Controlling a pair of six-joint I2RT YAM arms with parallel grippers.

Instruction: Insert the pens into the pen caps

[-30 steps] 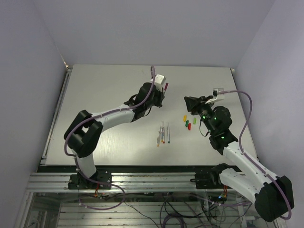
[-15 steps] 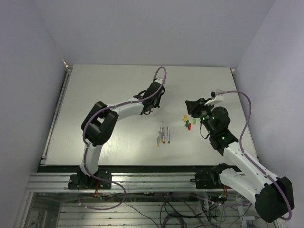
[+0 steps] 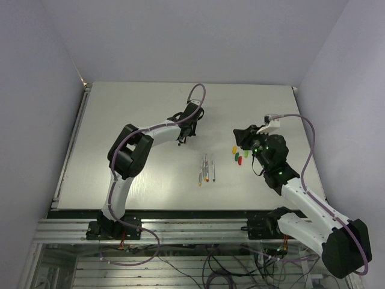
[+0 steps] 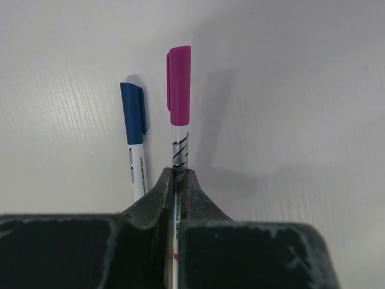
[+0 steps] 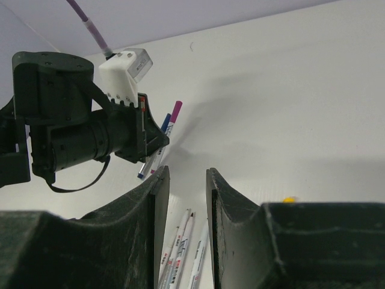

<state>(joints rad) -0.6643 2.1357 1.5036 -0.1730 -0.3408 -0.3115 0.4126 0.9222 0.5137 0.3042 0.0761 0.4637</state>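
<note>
Left tool (image 4: 179, 174): I find it clenched on the white barrel of the magenta-capped pen (image 4: 179, 90). The two fingers meet on the barrel just below the cap. From the right wrist camera this pen points up and away from the tool at a slant, cap end outermost. Its shadow falls on the counter (image 3: 120, 120) a little to one side.

Blue-capped pen (image 4: 135, 120): it is just beside the held pen and roughly parallel to it, outside the fingers. I cannot tell whether the two pens touch.

Right tool (image 5: 186, 171): released. The fingers stand apart with nothing between them. From above, this tool (image 3: 240, 135) hangs near the right half of the counter, facing the left tool (image 3: 180, 137).

Uncapped pens (image 3: 207, 168): they lie side by side near the middle of the counter, well apart from the left tool. I count four in the right wrist view (image 5: 180, 241), below its fingers.

Loose caps (image 3: 239, 155): a small cluster lies just right of the uncapped pens, with yellow, green and red among them. The yellow cap (image 5: 290, 199) shows at the edge of the right finger.
</note>
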